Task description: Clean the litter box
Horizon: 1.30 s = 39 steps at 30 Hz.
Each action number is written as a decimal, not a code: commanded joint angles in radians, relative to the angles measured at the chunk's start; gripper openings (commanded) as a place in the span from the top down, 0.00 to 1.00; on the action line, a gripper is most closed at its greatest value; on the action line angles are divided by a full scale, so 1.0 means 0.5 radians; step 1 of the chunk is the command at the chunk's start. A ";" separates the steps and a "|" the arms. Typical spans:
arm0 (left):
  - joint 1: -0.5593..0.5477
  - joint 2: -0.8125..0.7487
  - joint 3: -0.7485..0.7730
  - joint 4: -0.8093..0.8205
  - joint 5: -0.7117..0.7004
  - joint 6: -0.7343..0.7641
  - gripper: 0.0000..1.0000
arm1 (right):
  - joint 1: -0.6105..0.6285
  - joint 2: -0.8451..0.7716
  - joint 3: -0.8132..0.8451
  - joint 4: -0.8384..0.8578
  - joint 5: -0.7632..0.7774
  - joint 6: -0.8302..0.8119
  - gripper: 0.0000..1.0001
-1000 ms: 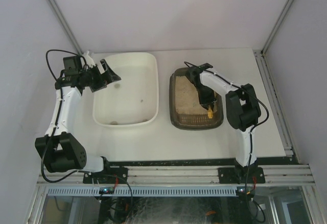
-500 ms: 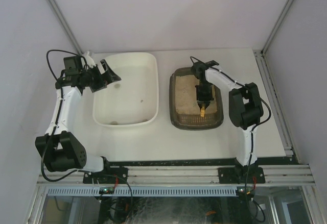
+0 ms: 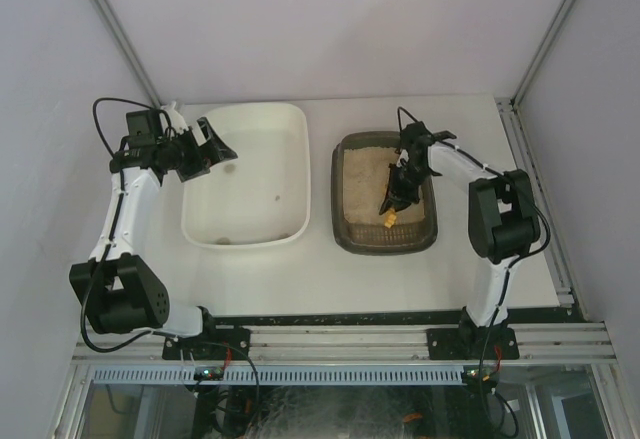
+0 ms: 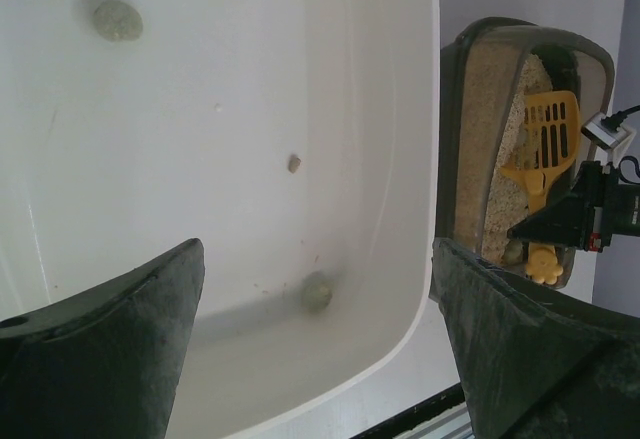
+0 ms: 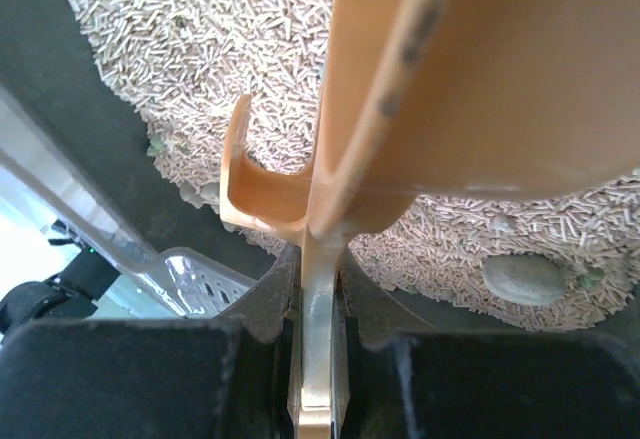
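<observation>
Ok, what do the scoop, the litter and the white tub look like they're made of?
The scoop looks like molded plastic: smooth yellow-orange, with cut slots. The litter is pale stick-shaped pellets, maybe wood or paper; can't tell. The tub seems plastic: glossy white, rounded corners.

1 litter box [image 3: 385,243], 1 tub [image 3: 250,189], 1 scoop [image 4: 548,139], 3 tub clumps [image 4: 118,19].

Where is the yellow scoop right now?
In the top view, the yellow scoop sits on the right, inside the litter box, clamped in the right gripper.
</observation>
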<state>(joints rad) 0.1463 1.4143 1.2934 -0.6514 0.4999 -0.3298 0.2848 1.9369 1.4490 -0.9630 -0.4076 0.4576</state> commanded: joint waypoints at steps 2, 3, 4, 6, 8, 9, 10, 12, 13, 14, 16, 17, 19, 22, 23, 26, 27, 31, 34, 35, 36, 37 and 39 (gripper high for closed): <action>-0.013 -0.002 -0.001 0.069 -0.024 0.032 0.01 | -0.013 -0.197 -0.197 0.328 -0.307 -0.024 1.00; -0.015 0.000 -0.003 0.068 -0.027 0.034 0.01 | -0.018 -0.222 -0.233 0.360 -0.319 -0.021 1.00; -0.016 -0.005 -0.007 0.069 -0.030 0.034 0.01 | -0.024 -0.251 -0.274 0.395 -0.336 -0.014 1.00; -0.016 -0.010 -0.012 0.069 -0.036 0.042 0.01 | -0.040 -0.326 -0.361 0.484 -0.391 0.000 1.00; -0.015 -0.018 -0.023 0.074 -0.040 0.057 0.01 | -0.051 -0.414 -0.451 0.588 -0.438 0.035 1.00; -0.016 -0.021 -0.027 0.080 -0.040 0.062 0.01 | -0.053 -0.454 -0.514 0.641 -0.457 0.061 1.00; -0.016 -0.020 -0.029 0.081 -0.038 0.068 0.01 | -0.057 -0.496 -0.558 0.702 -0.483 0.086 1.00; -0.016 -0.016 -0.016 0.072 -0.034 0.091 0.02 | -0.056 -0.572 -0.639 0.803 -0.531 0.131 1.00; -0.016 -0.018 -0.007 0.060 -0.032 0.105 0.02 | -0.057 -0.609 -0.670 0.844 -0.548 0.143 1.00; -0.016 -0.023 0.000 0.050 -0.035 0.118 0.02 | -0.059 -0.641 -0.703 0.886 -0.555 0.154 1.00; -0.016 -0.043 0.005 0.047 -0.049 0.160 0.02 | -0.064 -0.703 -0.762 0.951 -0.570 0.163 1.00; -0.016 -0.055 0.003 0.047 -0.054 0.189 0.02 | -0.070 -0.729 -0.798 0.984 -0.586 0.170 1.00; -0.015 -0.082 0.000 0.045 -0.049 0.253 0.02 | -0.085 -0.771 -0.877 1.085 -0.640 0.190 1.00; -0.016 -0.125 -0.006 0.029 -0.007 0.335 0.02 | -0.126 -0.856 -1.073 1.338 -0.762 0.287 1.00; -0.016 -0.140 -0.011 0.025 0.010 0.362 0.02 | -0.133 -0.889 -1.136 1.446 -0.789 0.315 1.00; -0.016 -0.173 -0.019 -0.003 0.133 0.493 0.02 | -0.131 -1.018 -1.396 1.891 -0.892 0.433 1.00; -0.016 -0.177 -0.019 -0.020 0.188 0.533 0.02 | -0.128 -1.058 -1.461 2.000 -0.907 0.457 1.00; -0.021 -0.143 0.001 -0.127 0.404 0.684 0.02 | -0.155 -1.102 -1.567 2.276 -1.113 0.481 1.00; -0.061 -0.123 0.008 -0.191 0.345 0.737 0.00 | -0.178 -1.082 -1.708 2.759 -1.267 0.708 1.00; -0.095 -0.128 0.010 -0.209 0.293 0.760 0.00 | -0.178 -1.085 -1.746 2.842 -1.267 0.743 1.00; -0.137 -0.138 0.006 -0.217 0.214 0.778 0.00 | -0.160 -1.081 -1.758 2.875 -1.260 0.743 1.00; -0.189 -0.154 -0.001 -0.219 0.129 0.802 0.00 | -0.123 -1.072 -1.765 2.899 -1.275 0.736 1.00; -0.283 -0.193 -0.026 -0.204 -0.039 0.831 0.00 | -0.049 -1.041 -1.777 3.016 -1.332 0.777 1.00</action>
<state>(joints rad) 0.0845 1.3598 1.2934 -0.7433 0.5903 0.0113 0.2165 1.4212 0.5690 0.2798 -0.9806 0.7826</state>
